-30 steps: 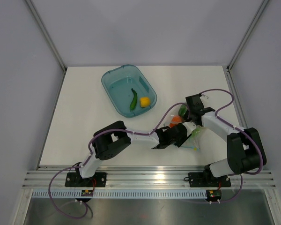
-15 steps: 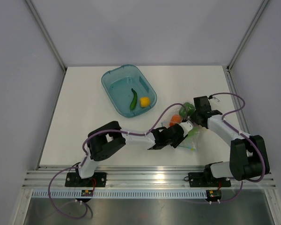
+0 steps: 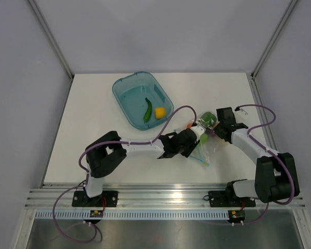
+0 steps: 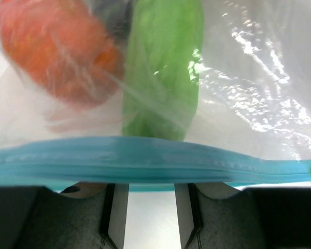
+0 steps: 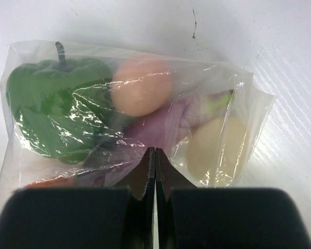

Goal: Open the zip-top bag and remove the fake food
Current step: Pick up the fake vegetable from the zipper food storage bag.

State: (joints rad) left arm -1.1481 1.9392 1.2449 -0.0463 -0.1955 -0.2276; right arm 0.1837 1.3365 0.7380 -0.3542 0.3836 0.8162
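The zip-top bag point(image 3: 204, 149) lay on the right side of the table point(image 3: 93, 124), between both arms, fake food point(image 5: 52, 101) inside. The left gripper point(image 4: 151, 189) had its jaws apart at the teal zip strip point(image 4: 145, 158). The right gripper point(image 5: 151, 151) had its jaws pressed together, tips on the clear film.

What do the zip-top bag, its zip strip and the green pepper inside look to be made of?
The zip-top bag: thin clear plastic film, glossy; it crinkles and glints. Its zip strip: thicker light-blue plastic, matte, with moulded ridges. The green pepper: probably hard plastic, smooth, uniformly coloured; the film blurs its finish.
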